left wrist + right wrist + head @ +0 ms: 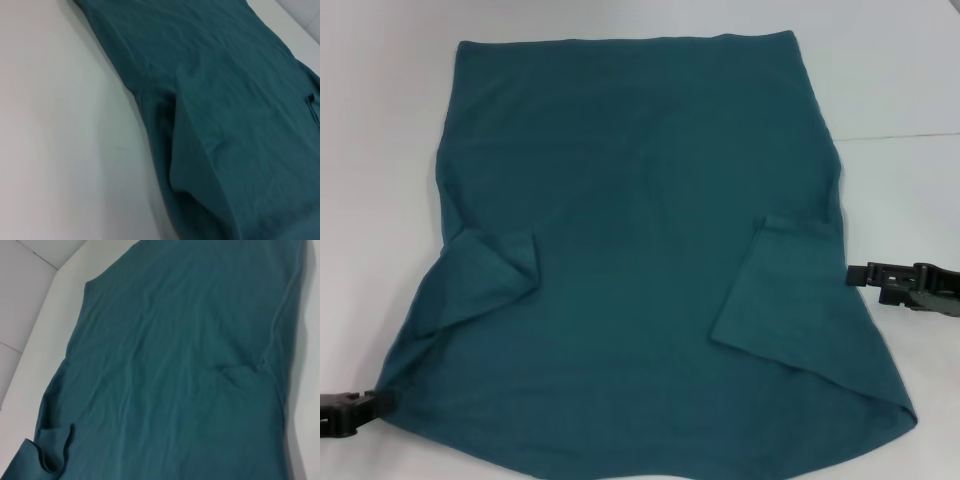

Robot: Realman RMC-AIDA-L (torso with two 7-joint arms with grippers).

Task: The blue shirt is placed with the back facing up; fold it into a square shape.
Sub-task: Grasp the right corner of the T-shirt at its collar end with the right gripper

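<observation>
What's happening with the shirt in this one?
A two-armed robot is partway through folding the blue shirt, which lies spread on the white table. Both sleeves are already folded inward onto the body. The left gripper sits at the shirt's near left corner, at the fabric's edge; the right gripper is beside the right edge, just off the cloth. The body itself has not yet been folded into a square.

Blue shirt [640, 230] near hem cut off by frame edge; left end effector [345, 412] partly cropped.
</observation>
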